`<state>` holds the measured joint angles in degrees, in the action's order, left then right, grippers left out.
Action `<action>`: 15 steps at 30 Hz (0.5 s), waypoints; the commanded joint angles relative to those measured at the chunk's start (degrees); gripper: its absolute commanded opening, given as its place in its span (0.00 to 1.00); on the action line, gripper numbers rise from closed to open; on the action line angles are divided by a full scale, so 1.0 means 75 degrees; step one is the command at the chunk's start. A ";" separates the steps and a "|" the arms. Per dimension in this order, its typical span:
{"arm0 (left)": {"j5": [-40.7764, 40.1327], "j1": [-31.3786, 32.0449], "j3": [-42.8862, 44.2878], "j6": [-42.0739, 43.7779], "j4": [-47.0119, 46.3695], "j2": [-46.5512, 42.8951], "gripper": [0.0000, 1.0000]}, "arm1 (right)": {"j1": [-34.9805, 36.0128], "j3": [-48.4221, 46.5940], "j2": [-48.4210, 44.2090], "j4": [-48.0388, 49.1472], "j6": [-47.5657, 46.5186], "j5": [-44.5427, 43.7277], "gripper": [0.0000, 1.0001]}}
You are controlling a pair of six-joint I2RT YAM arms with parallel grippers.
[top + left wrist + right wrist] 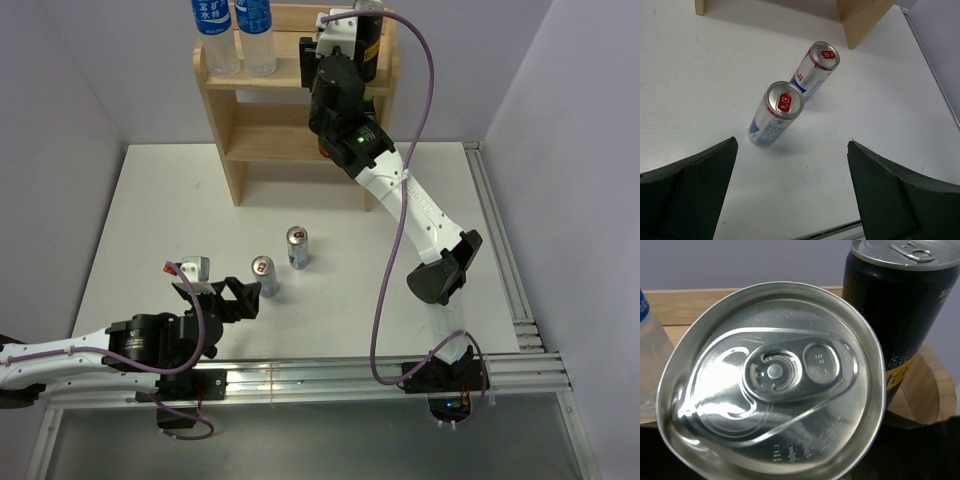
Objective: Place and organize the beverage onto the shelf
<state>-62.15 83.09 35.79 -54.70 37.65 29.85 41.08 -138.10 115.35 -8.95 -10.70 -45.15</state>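
Four of the six drinks in plain view are up or nearly up. Two water bottles [257, 35] stand at the left of the top tier of the shelf [232, 160], and a black-and-gold can [895, 325] stands at its right end. Just beside that one, a held can [775, 375] fills the right wrist view, lid up. Going by its place and the dark under its rim, I judge it to be the second black-and-gold one, not yet let go.

Two slim silver cans are left. The nearer silver can [777, 112] and the farther silver can [815, 67] stand upright on the bench [150, 220], close together and well short of the shelf. Neither is touched. Something with green and red-orange parts shows on the level below the top in the overhead view, though the right arm covers part of it — so roughly a third or less of the placing remains.

The left claw [792, 195] is spread wide and empty, hovering near the nearer silver can and aimed at it. The right claw [340, 45] is up at the top tier. Its fingers are hidden under the lid, but the can sits squarely where they meet — I take it as gripped.

The overhead view alone gives the whole layout. The right wrist view alone shows the two black cans side by side. The left wrist view alone shows the silver cans' red tabs and the open bench around them.
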 commanded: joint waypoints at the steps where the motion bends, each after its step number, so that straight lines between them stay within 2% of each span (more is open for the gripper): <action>1: 0.0048 0.0066 -0.0014 0.0133 -0.0145 -0.0007 0.98 | -0.0110 -0.0477 0.0053 0.0760 0.0114 0.0113 0.00; 13: 0.0060 0.0078 -0.0026 0.0121 -0.0157 -0.0054 0.98 | -0.0157 -0.0137 0.0229 0.0748 0.0337 0.0043 0.00; 14: 0.0060 0.0078 -0.0026 0.0121 -0.0145 -0.0065 0.98 | -0.0145 -0.0137 0.0264 0.0748 0.0337 0.0020 0.03; 15: 0.0060 0.0078 -0.0026 0.0121 -0.0145 -0.0077 0.98 | -0.0145 -0.0102 0.0265 0.0748 0.0348 -0.0050 0.11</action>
<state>-62.13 83.24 35.79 -54.70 37.58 29.82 40.34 -138.43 116.60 -6.46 -8.91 -45.04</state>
